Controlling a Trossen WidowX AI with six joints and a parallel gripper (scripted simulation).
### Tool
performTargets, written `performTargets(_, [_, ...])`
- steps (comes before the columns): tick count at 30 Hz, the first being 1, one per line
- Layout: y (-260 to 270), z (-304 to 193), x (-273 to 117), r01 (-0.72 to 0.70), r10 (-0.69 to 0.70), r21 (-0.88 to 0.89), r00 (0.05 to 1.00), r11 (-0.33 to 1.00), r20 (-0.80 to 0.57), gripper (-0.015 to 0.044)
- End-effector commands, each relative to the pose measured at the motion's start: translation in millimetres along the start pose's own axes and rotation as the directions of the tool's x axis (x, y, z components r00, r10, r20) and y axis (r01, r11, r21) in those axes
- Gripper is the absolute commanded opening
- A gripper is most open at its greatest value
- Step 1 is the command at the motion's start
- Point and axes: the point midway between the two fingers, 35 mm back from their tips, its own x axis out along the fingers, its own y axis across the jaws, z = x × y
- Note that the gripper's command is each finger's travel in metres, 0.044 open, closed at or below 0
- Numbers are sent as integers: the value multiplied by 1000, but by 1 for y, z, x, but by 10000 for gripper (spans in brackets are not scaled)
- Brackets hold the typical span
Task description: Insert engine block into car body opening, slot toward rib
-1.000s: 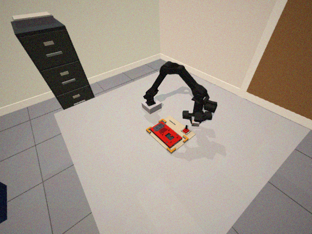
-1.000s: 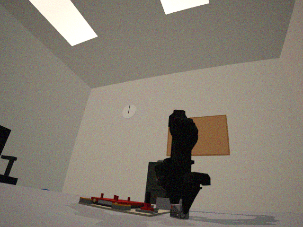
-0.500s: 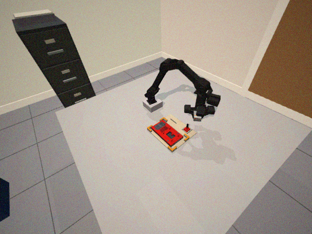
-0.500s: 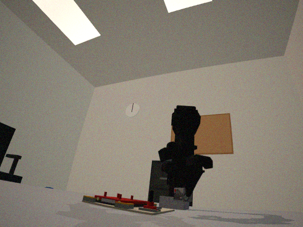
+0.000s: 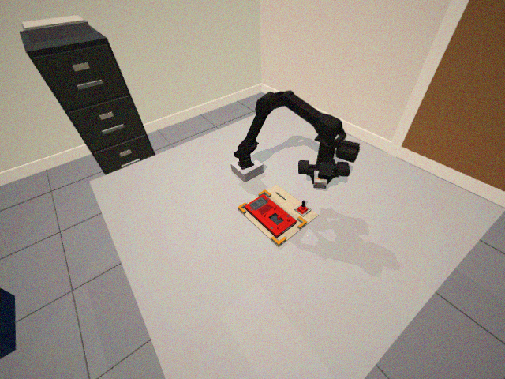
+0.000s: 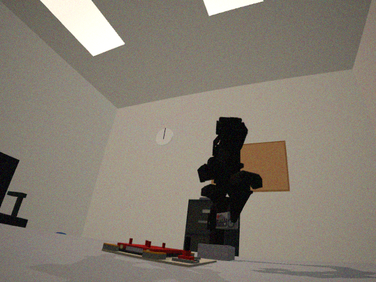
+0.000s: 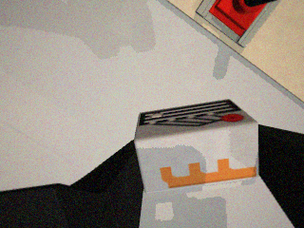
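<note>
The white engine block [image 5: 319,184] [image 6: 224,221] [image 7: 197,157] has black stripes and a red spot on top and an orange pattern on one side. My gripper [image 5: 319,181] [image 6: 222,224] [image 7: 190,140] is shut on it, with a black finger at each side, and holds it above the table, off the board's edge. The red car body [image 5: 256,212] [image 6: 154,246] lies flat on the board, between orange corner pieces. Its dark opening [image 5: 275,218] shows toward its near end. The slot side of the block and the rib cannot be told apart clearly.
The tan board [image 5: 290,201] [image 6: 206,261] [image 7: 285,64] also carries a red piece [image 5: 302,208] [image 6: 185,257] [image 7: 236,21] with an upright black stick, between the held block and the car body. Small red pegs stand up from the car body. The arm's grey base block [image 5: 247,172] is behind the board.
</note>
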Motion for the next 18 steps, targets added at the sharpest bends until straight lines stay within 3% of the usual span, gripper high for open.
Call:
performTargets(1, [-1, 1, -16, -6, 6, -2, 1000, 1000, 5, 0])
performTargets(10, [-6, -1, -39, -5, 5, -2, 1000, 1000, 5, 0])
performTargets(18, [-5, -2, -19, -5, 5, -2, 1000, 1000, 5, 0])
